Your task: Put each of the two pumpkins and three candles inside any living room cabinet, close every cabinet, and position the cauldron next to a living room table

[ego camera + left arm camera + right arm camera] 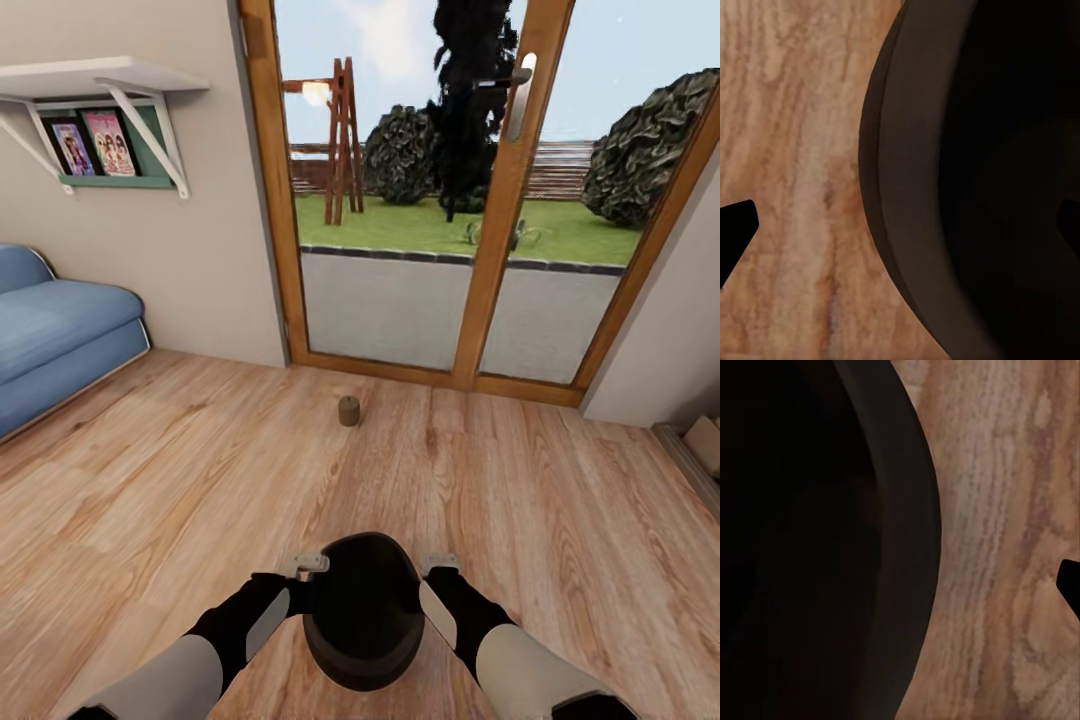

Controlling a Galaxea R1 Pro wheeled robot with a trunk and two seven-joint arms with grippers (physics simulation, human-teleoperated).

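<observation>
Carrying the cauldron [366, 612], pinched at its rim between left gripper [308, 568] and right gripper [440, 565], each straddling the wall. Keep both level and matched while driving. One candle [348, 411] waiting at twelve o'clock on the floor [180, 470].
</observation>
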